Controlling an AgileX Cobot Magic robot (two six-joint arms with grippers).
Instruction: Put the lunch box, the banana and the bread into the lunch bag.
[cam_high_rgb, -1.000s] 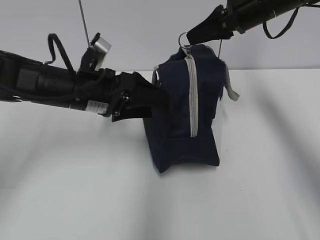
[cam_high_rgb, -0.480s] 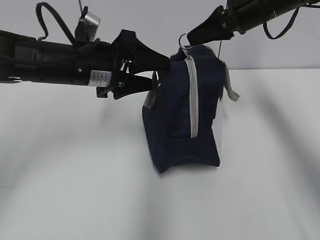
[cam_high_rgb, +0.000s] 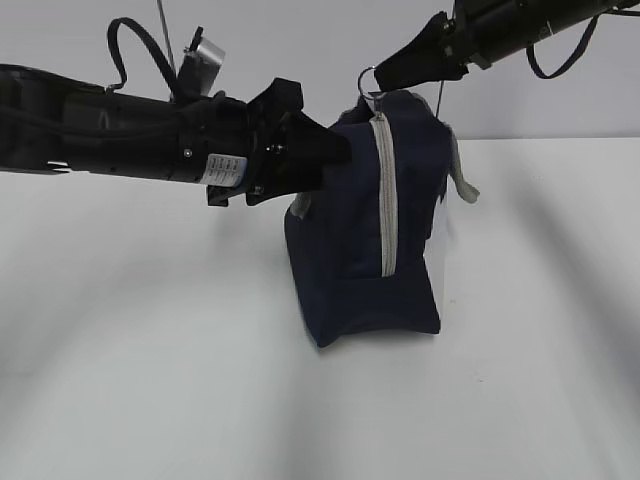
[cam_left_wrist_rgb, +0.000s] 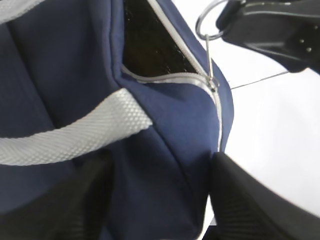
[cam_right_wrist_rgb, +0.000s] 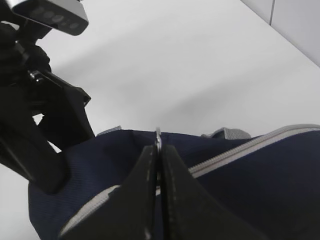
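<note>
The right gripper (cam_high_rgb: 383, 82) pinches the ring pull (cam_high_rgb: 366, 79) between closed fingers at upper centre of the exterior view; the left gripper (cam_high_rgb: 335, 150), fingers apart, straddles the lunch bag (cam_high_rgb: 370, 250) corner, its arm stretching left; only the left wrist view shows the zipper (cam_left_wrist_rgb: 172, 77) partly open on a dark inside.

The left arm reaches in level from the left, its gripper (cam_high_rgb: 325, 155) spread wide with one finger on each side of the bag's (cam_high_rgb: 365, 240) upper corner. The right arm slants down from above, its gripper (cam_high_rgb: 385, 78) pinched closed on the ring pull (cam_high_rgb: 366, 80).
</note>
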